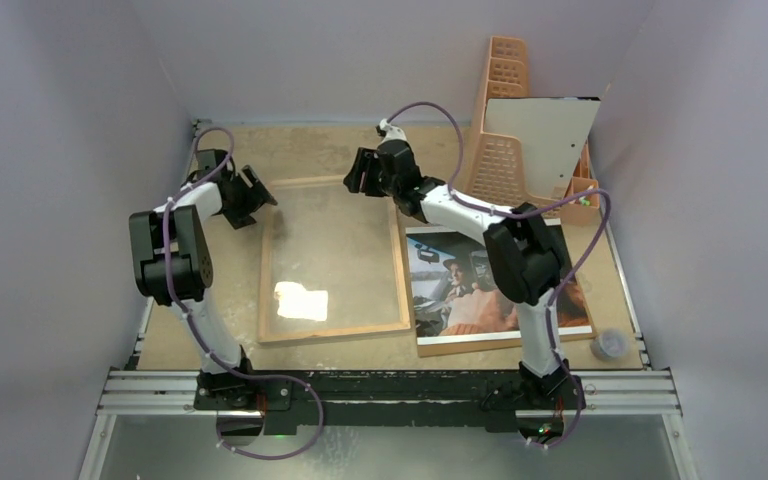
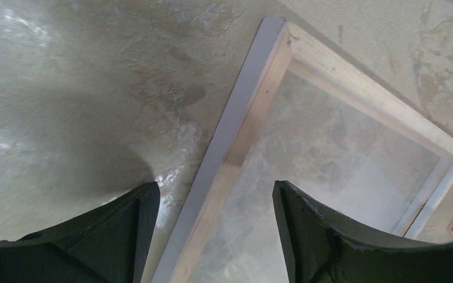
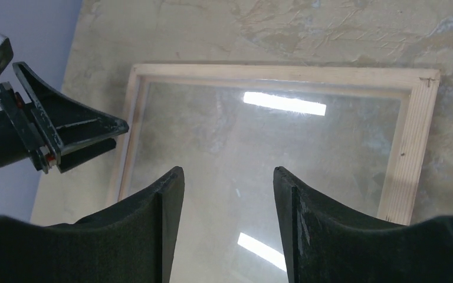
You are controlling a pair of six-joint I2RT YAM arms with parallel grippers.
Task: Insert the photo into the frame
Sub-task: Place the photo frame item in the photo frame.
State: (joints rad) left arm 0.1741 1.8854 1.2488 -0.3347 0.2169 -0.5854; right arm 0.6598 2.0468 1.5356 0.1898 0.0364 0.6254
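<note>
- Frame [image 1: 335,331] lies back-up, open to receive the photo [image 1: 460,285] just right of it;
- left gripper [image 2: 215,194], jaws apart, straddles its left rail, likely to steady it;
- right gripper [image 3: 229,177], jaws apart, above its far-right corner.

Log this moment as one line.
frame: flat, back up, empty | photo: right of frame | left gripper: open, over frame's left rim | right gripper: open, over frame's far side

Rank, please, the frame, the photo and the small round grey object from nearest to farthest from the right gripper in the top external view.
1. The frame: its far right corner sits just by the right gripper, jaws open.
2. The photo: flat on the table, right of the frame.
3. The small round grey object: at the near right corner, farthest.
</note>
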